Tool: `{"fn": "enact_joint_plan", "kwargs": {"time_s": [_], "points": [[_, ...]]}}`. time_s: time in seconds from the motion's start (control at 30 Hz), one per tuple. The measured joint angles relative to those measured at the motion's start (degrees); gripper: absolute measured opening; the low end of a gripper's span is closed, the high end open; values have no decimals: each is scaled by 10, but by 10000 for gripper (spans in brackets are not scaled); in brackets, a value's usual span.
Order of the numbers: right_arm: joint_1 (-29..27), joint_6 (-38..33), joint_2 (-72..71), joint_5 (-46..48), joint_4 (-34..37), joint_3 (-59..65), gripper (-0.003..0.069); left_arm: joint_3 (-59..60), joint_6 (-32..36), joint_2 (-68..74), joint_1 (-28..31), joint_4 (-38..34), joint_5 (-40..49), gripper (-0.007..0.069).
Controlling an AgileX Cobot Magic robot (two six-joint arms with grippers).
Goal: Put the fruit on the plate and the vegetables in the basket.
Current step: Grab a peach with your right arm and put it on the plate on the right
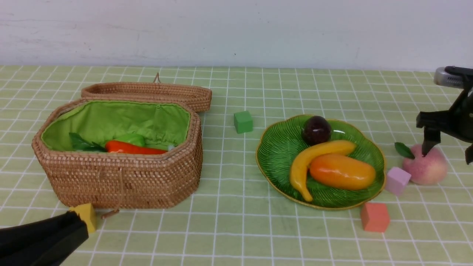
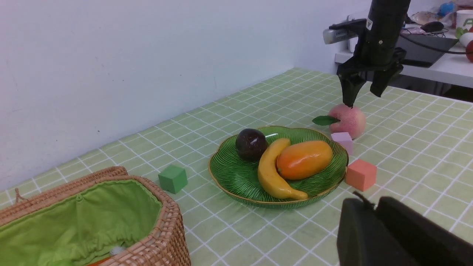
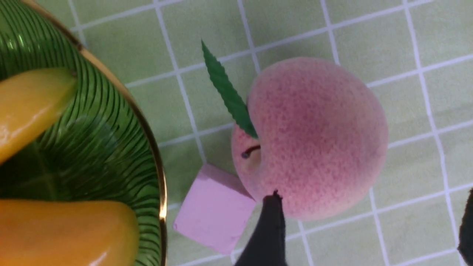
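Currently, the peach (image 1: 425, 164) is located on the worktop (image 1: 236, 236), outside the plate (image 1: 320, 161), with its green leaf (image 1: 404, 150) directed toward the plate side. The right hand (image 3: 371, 221) is positioned over the peach in a released condition, its fingers spread and nothing grasped. A lilac cube (image 1: 398, 180) sits between the peach and the scalloped gold rim of the plate.

The plate, a green ribbed dish, carries three fruits. The mangosteen (image 1: 317, 130) occupies the far part; the banana (image 1: 318, 162) curves across the middle; the mango (image 1: 342, 171) lies beside the banana, on the side nearer the peach. A coral-red cube (image 1: 375, 217) is placed on the worktop just beside the near edge of the plate. A green cube (image 1: 243, 122) stands between the plate and the wicker basket (image 1: 122, 181).

The basket, lined with green fabric, is open at the left; its wicker lid (image 1: 147, 92) extends behind it. Inside the basket lie the orange-red pepper (image 1: 133, 147) and a light green gourd (image 1: 130, 139), with dark green leaves (image 1: 85, 143) beside them. A yellow cube (image 1: 85, 217) is located at the near side of the basket. The left hand (image 2: 364, 205) is near the front of the worktop, its fingers drawn close together, holding nothing visible.
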Motion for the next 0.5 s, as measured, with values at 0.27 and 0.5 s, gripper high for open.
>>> {"fn": "enact_joint_plan", "kwargs": {"time_s": [0.27,0.5], "points": [[-7,0,29,-36,5,-2,578,0,0,0,0,0,8,57],[-31,-28,56,-70,77,-12,577,0,0,0,0,0,12,57]]}}
